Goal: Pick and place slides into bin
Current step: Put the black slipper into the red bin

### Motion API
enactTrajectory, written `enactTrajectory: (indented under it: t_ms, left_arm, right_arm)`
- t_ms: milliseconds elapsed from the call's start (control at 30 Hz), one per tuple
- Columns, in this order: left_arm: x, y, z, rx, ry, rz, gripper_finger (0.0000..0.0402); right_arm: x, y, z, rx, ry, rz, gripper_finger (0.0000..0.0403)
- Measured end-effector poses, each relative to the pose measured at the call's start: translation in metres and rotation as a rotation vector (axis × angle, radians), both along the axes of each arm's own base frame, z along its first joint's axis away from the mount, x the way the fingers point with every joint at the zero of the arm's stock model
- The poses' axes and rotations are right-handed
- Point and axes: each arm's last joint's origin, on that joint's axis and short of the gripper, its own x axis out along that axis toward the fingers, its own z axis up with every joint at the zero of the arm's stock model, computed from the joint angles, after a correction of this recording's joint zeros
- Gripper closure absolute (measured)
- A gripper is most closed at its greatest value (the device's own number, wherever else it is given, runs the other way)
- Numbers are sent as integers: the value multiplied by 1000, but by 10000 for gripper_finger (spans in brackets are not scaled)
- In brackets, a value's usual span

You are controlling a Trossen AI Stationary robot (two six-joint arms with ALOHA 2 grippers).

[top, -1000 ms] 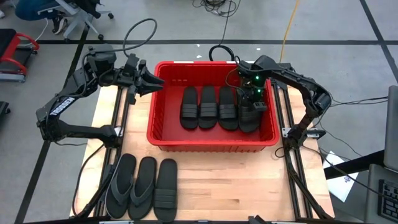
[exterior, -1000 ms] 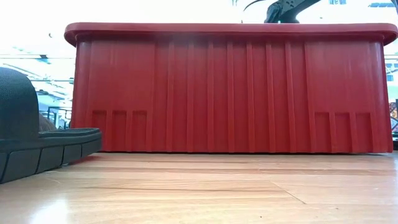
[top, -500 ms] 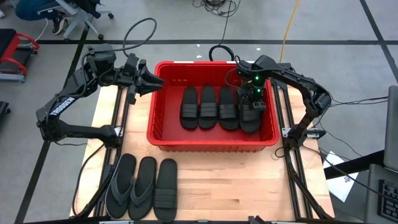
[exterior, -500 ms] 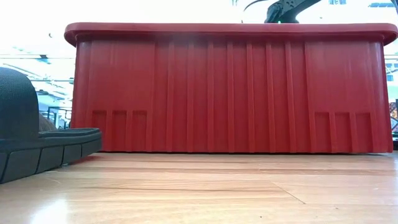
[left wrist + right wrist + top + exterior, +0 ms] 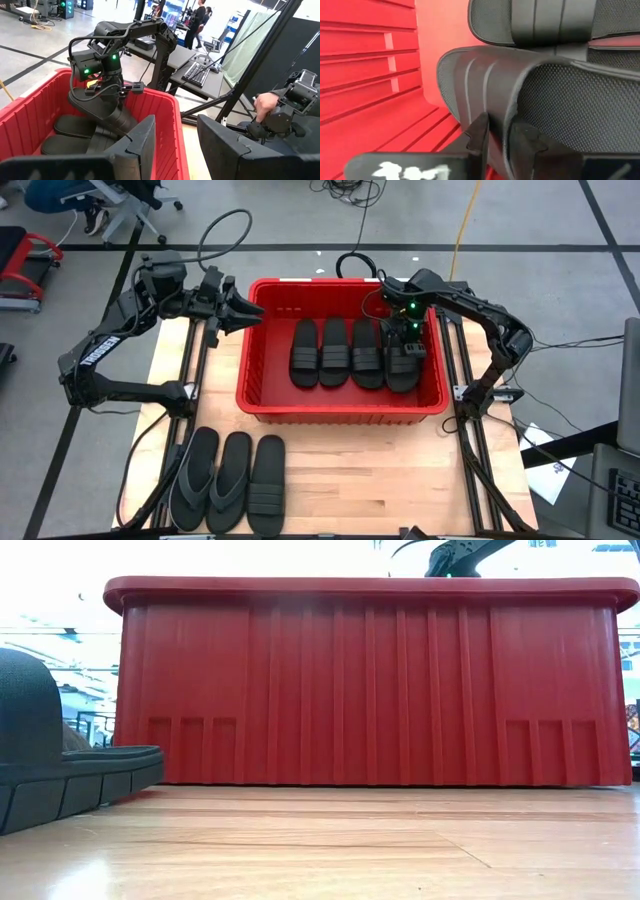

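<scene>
Right pincer (image 5: 403, 352): down inside the bin (image 5: 262, 398), at its right end, fingers (image 5: 479, 136) on either side of the strap of the fourth slide (image 5: 402, 370). They stand narrowly parted around the band; I cannot tell whether they grip it or have just let go.

Slides in the bin: four black ribbed-band slides, side by side, the three others (image 5: 336, 352) to the left of the fourth. All lie with their long axes running from the bin's far wall to its near wall.

Slides on the table (image 5: 380, 480): three more (image 5: 228, 482) at the near left corner, in front of the bin, parallel, long axes also running near to far. Two have thong straps; the rightmost one has a wide band.

Left pincer (image 5: 243, 313): hanging over the bin's far left corner, fingers spread, nothing between them.

Key relation: the waiting slides lie toward the front of the table on the left side, well apart from both pincers. My guess is the left arm is the nearer, and would have to swing back toward the front edge to meet them.
</scene>
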Motion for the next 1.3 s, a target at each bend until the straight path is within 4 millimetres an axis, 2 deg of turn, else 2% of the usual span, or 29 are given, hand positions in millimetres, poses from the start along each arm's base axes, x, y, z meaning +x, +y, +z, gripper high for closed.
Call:
enactTrajectory:
  t_ms: [267, 633, 833, 967, 1133, 1233, 1300]
  left_arm:
    - [0, 0, 0, 8, -1, -2, 256]
    - [0, 0, 0, 9, -1, -2, 256]
    - [0, 0, 0, 4, -1, -2, 256]
    - [0, 0, 0, 4, -1, -2, 256]
    - [0, 0, 0, 6, -2, -2, 256]
    - [0, 0, 0, 16, -4, -3, 256]
    - [0, 0, 0, 22, -5, -4, 256]
  right_arm:
    - [0, -1, 0, -23, 12, 6, 344]
    - [-1, -1, 0, -45, 39, 7, 251]
    - [-5, -4, 1, -157, 143, -20, 228]
    - [-8, -1, 15, -198, 106, -39, 230]
    - [-8, -1, 43, -365, -86, -69, 249]
    - [-5, -10, 54, -508, -201, -124, 284]
    - [-5, -19, 55, -560, -220, -177, 327]
